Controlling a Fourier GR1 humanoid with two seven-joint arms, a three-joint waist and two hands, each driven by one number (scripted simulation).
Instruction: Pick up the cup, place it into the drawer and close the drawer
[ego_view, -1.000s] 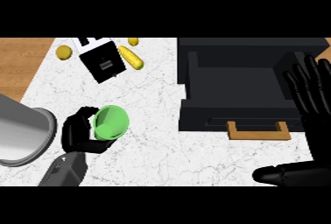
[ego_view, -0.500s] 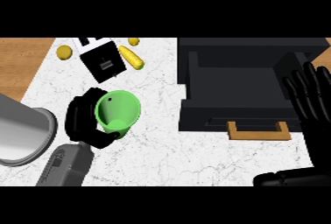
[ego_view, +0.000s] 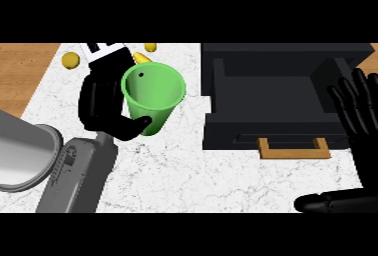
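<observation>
Left hand (ego_view: 103, 107) curls round the green cup (ego_view: 153, 95), held left of the open black drawer (ego_view: 277, 100); right hand (ego_view: 358, 107) rests open, fingers up, at the drawer's right edge.

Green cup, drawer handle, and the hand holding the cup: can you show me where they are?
Green cup (ego_view: 156, 102): head view, on its outer wall below the rim.
Drawer handle (ego_view: 293, 154): head view, on the wooden bar's front.
Left hand (ego_view: 100, 105): head view, on the palm beside the cup.
</observation>
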